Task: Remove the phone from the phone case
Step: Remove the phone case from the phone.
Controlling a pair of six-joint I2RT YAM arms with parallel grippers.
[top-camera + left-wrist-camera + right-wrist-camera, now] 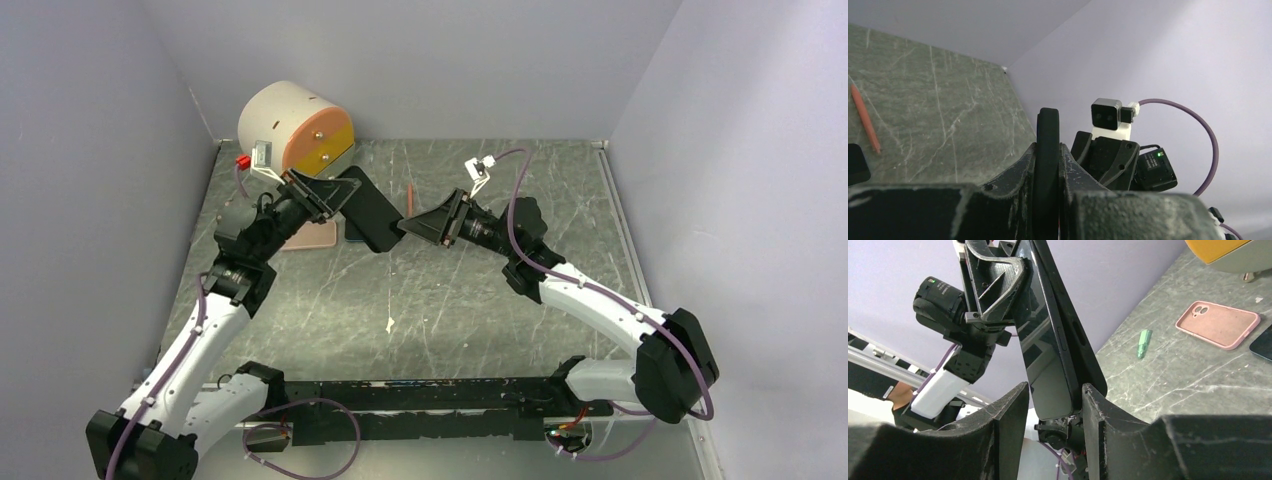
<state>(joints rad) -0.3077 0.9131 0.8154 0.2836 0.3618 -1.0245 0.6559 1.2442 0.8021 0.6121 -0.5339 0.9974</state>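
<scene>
Black phone case [1090, 360] and phone [1043, 350] hang raised beside the pink case [1218, 324], pinched by our left tool [1048, 150]; our right tool [1050, 405] straddles their end loosely, so we close squarely before peeling

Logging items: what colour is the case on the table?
The case is pink, clearest in the right wrist view.

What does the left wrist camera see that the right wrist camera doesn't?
Only the left wrist view shows the orange pen lying on the table and the other arm's little camera. Only the right wrist view shows the pink phone case and a small green thing on the table. Both show the black phone held up in the air and the stone-patterned table. The left wrist view sees the phone edge-on.
</scene>
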